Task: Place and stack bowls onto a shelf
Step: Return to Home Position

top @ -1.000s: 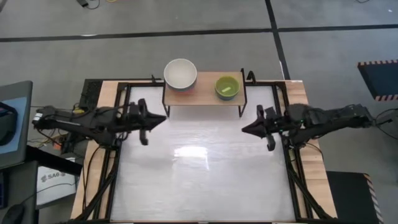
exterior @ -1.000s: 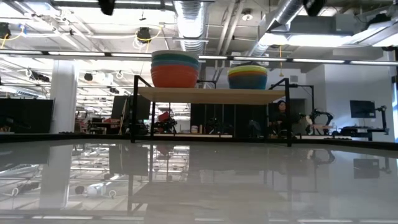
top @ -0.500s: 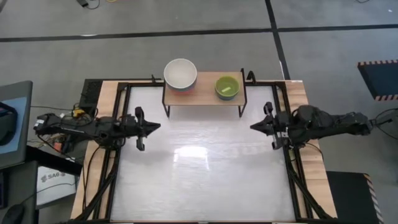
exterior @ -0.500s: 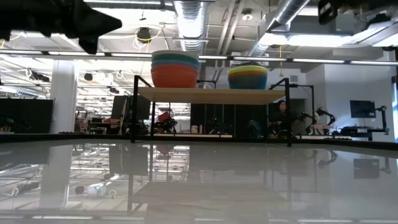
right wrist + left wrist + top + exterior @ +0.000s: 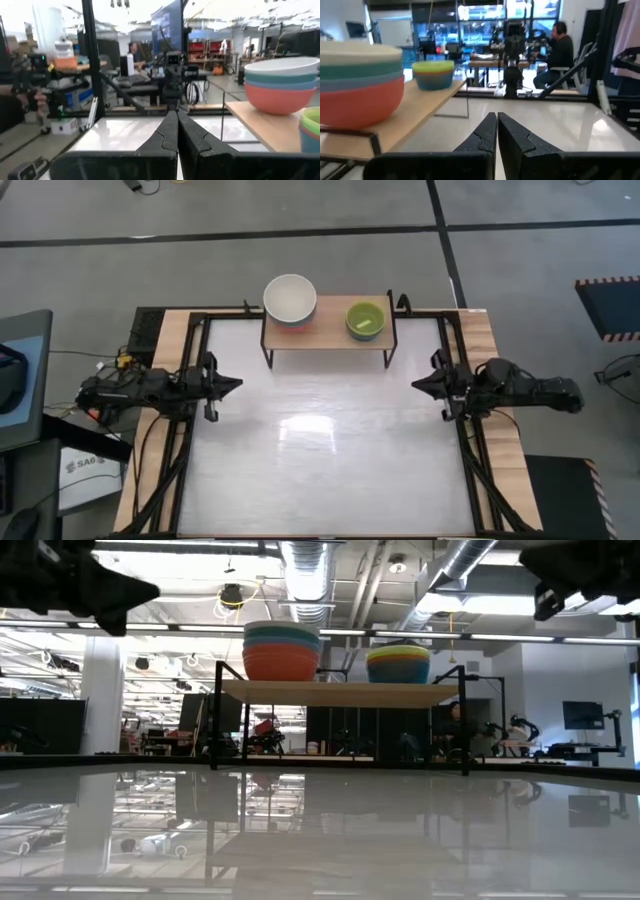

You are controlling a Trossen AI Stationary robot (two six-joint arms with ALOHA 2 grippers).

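Observation:
The shelf (image 5: 328,332) stands at the table's far edge on black legs. On its left half sits a stack of large bowls (image 5: 290,300), white on top; in the low view the large stack (image 5: 282,650) has red at the bottom. On the right half rests a small stack (image 5: 365,320), lime green on top, also in the low view (image 5: 398,664). My left gripper (image 5: 234,383) is shut near the table's left edge, pointing right. My right gripper (image 5: 418,387) is shut near the right edge, pointing left. Both wrist views show the fingers closed together on nothing, left (image 5: 497,125) and right (image 5: 177,122).
The white tabletop (image 5: 330,450) lies between the two arms, with black frame rails (image 5: 190,440) along both sides. The room behind holds desks, other robot arms and seated people (image 5: 560,50). A black monitor (image 5: 20,375) sits left of the table.
Both arms have drawn back from the middle: the left gripper toward the table's left edge, the right gripper toward the right edge. Both have also come lower, and now show at the top corners of the low view. The bowls and shelf have stayed put.

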